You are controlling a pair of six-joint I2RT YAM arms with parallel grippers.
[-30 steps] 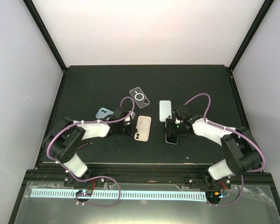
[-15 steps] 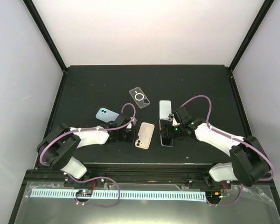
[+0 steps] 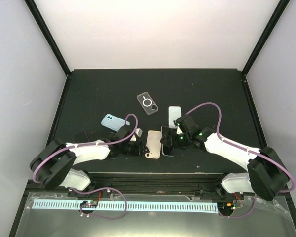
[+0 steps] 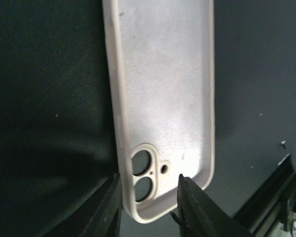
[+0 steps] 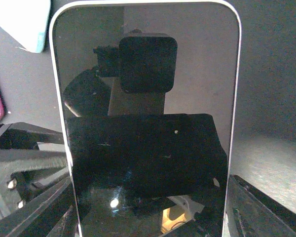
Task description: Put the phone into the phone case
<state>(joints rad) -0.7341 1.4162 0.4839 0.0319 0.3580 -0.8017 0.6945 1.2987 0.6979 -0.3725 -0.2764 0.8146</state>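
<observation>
**Left gripper** (image 4: 149,183): The fingers stand partly spread, with nothing clamped between them. They straddle the camera-cutout end of the beige rubbery phone case (image 4: 163,89), which lies open side up on the black table (image 3: 98,94). Whether a fingertip touches its wall cannot be determined. A second ago these fingers were almost pressed together and have since parted. Over the same interval the case has shifted toward the near edge and turned slightly. Judgement: the case has been positioned and is being let go.

**Right gripper** (image 5: 150,210): It is closed across the width of the dark-screened phone (image 5: 148,98), a flat slab with a pale rim, its screen facing the wrist camera. The grip is unchanged over the last second. The arm has carried the phone leftward. In the overhead view the phone now sits just beside the case's right long edge. Contact between the two cannot be confirmed.

**Significance:** Phone and case have been brought together with the cavity facing up, but the phone is not yet in it, so the whole insertion remains. The next move calls for lining the phone up over the cavity. The soft case may slide if left unsteadied.

**Surroundings:** A light-blue phone case (image 3: 113,121), a clear plastic case with a white ring (image 3: 148,103) and a pale grey rectangular slab (image 3: 174,114) lie farther back, unmoved.
</observation>
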